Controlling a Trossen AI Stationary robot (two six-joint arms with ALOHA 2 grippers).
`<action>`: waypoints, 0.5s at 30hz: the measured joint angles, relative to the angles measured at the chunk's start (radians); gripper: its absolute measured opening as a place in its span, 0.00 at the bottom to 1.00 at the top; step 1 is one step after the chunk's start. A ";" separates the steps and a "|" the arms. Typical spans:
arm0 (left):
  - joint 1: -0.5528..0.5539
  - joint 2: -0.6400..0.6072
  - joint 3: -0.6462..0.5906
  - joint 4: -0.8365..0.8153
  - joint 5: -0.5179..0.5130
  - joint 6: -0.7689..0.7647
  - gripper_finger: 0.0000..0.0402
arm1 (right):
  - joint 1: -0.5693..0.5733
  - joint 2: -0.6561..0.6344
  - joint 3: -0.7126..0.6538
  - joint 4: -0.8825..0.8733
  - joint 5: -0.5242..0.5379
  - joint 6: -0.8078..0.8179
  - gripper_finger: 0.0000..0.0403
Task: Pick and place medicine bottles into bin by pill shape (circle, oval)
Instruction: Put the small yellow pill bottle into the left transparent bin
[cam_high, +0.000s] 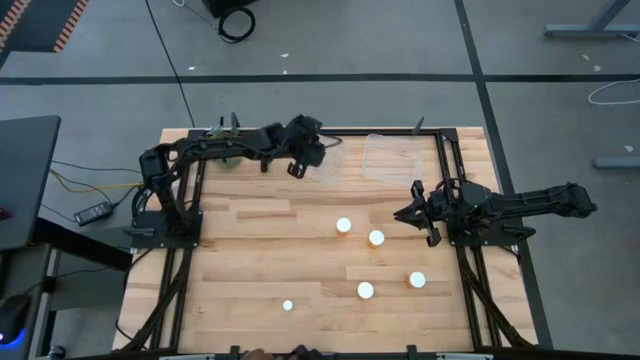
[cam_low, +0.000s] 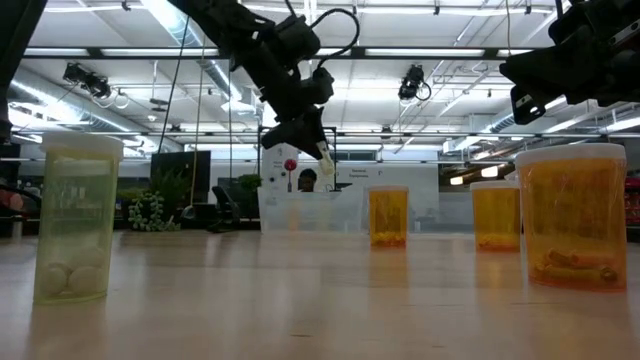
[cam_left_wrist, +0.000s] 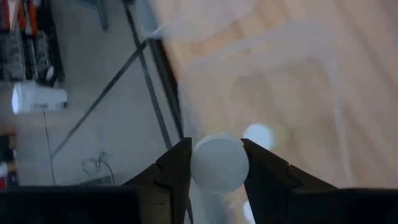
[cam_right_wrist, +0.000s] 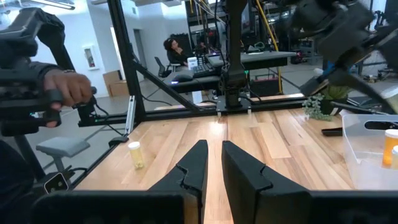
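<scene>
My left gripper (cam_high: 297, 168) is raised over the table's far side, at the left edge of a clear bin (cam_high: 325, 160). It is shut on a tiny medicine bottle with a white cap (cam_left_wrist: 217, 163), which also shows in the low view (cam_low: 326, 152). Another bottle (cam_left_wrist: 258, 134) stands in the bin below. Several white-capped amber bottles stand on the table: (cam_high: 343, 225), (cam_high: 376, 238), (cam_high: 417, 280), (cam_high: 365, 291) and a tiny one (cam_high: 287, 305). My right gripper (cam_high: 405, 213) is shut and empty, off the table at the right of centre. My left gripper pinches the tiny bottle between its two fingers, at the sides just under the round white cap (cam_left_wrist: 217, 163). The fingers (cam_left_wrist: 177, 168) come from above, pointing down. The bottle is lifted clear, its body hanging below the fingertips (cam_low: 326, 152) over the bin.
A second clear bin (cam_high: 392, 158) sits to the right of the first. A green plant (cam_high: 228, 158) lies under the left arm at the far left. A person's hand (cam_right_wrist: 62, 93) shows beyond the table. Black frame rails (cam_high: 445, 170) run along the table's sides.
</scene>
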 joint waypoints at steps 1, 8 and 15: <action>0.014 0.000 0.000 0.008 0.008 -0.007 0.33 | 0.000 0.000 0.000 0.000 0.000 0.000 0.13; 0.061 0.003 0.000 0.088 0.076 -0.026 0.33 | 0.000 0.000 0.000 0.000 0.000 0.000 0.13; 0.054 0.003 0.000 0.167 0.158 0.000 0.32 | 0.000 0.000 0.000 0.000 0.000 0.000 0.13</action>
